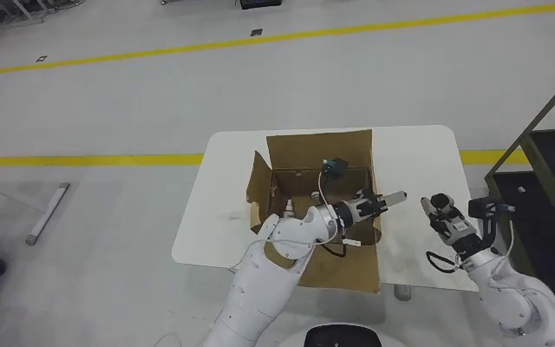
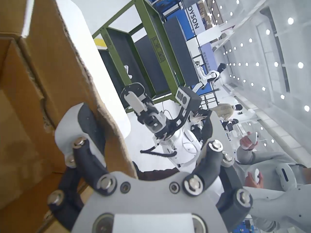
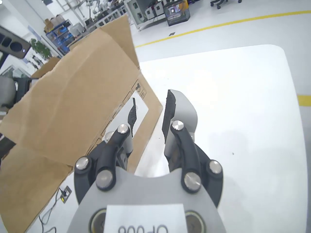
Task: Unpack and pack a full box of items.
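Observation:
An open cardboard box (image 1: pixel 321 149) stands in the middle of the white table (image 1: pixel 416 156) with its flaps spread. Inside lie small white items (image 1: pixel 290 206). My left gripper (image 1: pixel 386 204) is at the box's right wall, open, and straddles the cardboard edge (image 2: pixel 107 112): one finger (image 2: pixel 82 122) is inside against the wall, the other outside. My right gripper (image 1: pixel 432 206) hangs open over bare table to the right of the box (image 3: pixel 73 98), with nothing between its fingers (image 3: pixel 170 107).
A green metal rack (image 1: pixel 525 173) stands just off the table's right side. The near flap (image 1: pixel 347 265) reaches the table's front edge. Bare table (image 3: pixel 230 98) lies to the right of the box.

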Robot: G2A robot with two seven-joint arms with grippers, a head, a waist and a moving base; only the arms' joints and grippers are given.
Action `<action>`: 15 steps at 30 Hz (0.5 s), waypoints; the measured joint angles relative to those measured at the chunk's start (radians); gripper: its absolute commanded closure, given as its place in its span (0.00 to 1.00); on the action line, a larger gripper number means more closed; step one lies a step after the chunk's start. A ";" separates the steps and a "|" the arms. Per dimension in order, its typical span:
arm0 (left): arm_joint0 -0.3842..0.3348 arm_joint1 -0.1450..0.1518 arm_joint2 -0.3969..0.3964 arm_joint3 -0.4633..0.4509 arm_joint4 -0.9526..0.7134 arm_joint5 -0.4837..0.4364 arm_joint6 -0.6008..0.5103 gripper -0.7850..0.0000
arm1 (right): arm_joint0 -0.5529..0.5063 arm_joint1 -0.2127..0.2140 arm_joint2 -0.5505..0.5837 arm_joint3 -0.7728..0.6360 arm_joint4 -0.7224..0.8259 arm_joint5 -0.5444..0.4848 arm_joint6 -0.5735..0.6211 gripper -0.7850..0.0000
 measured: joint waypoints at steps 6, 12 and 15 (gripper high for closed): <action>-0.035 -0.021 0.090 0.050 0.009 -0.010 0.005 0.00 | 0.012 -0.002 0.061 0.020 0.275 0.003 0.091 0.55; -0.055 -0.030 0.145 0.083 0.062 -0.002 -0.004 0.00 | 0.033 -0.003 0.081 0.026 0.463 -0.013 0.185 0.53; -0.057 -0.031 0.151 0.090 0.084 0.000 0.000 0.00 | 0.056 0.002 0.083 0.029 0.474 -0.028 0.253 0.52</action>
